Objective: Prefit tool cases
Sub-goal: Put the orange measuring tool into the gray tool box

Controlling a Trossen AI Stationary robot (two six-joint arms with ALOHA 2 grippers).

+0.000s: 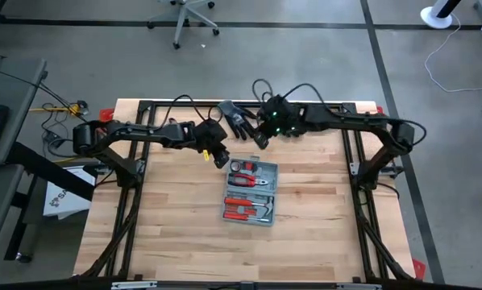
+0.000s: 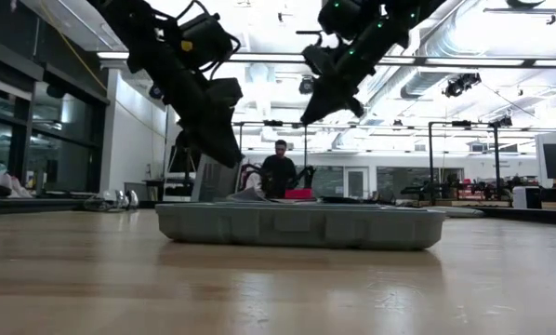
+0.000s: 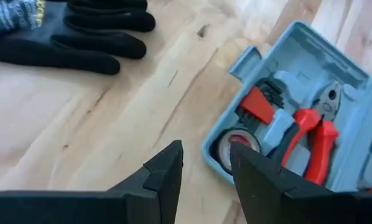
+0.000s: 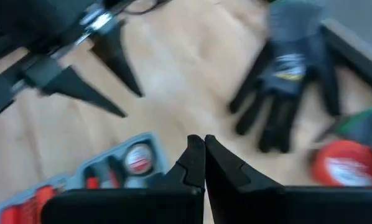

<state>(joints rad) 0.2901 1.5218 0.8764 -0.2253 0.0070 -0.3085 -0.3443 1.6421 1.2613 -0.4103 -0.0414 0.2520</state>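
Both grippers hung over the surface point(image 1: 168, 234) by the open tool case point(image 1: 251, 192): left gripper point(image 3: 204, 158) jaws slightly apart and empty, right gripper point(image 4: 204, 149) jaws pinched closed, gloves point(image 1: 239, 121) nearby.

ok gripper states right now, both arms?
Left gripper: open, empty, above the table beside the tool case.
Right gripper: shut, holding nothing, raised near the black glove.
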